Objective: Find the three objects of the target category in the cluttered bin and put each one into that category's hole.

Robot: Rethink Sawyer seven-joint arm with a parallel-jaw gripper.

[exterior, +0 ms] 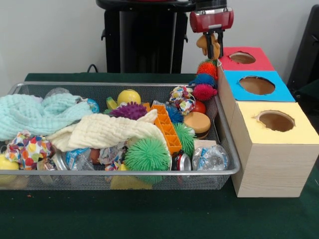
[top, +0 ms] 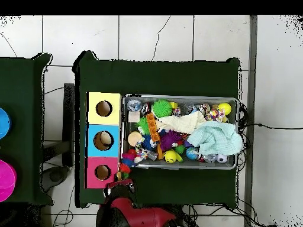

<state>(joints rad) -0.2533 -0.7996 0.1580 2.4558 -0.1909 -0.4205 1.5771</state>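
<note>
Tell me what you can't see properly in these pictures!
- Front view: the red gripper holds a tan plush toy; its shape is too small to tell.
- Front view: the white cloth and mint knitted cloth cover whatever lies under them in the silver wire-mesh bin.
- Overhead view: the toy is hidden by the arm, beside the red-surround hole.

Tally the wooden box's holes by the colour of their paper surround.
red-surround hole: 1
blue-surround hole: 1
yellow-surround hole: 1
Total: 3
</note>
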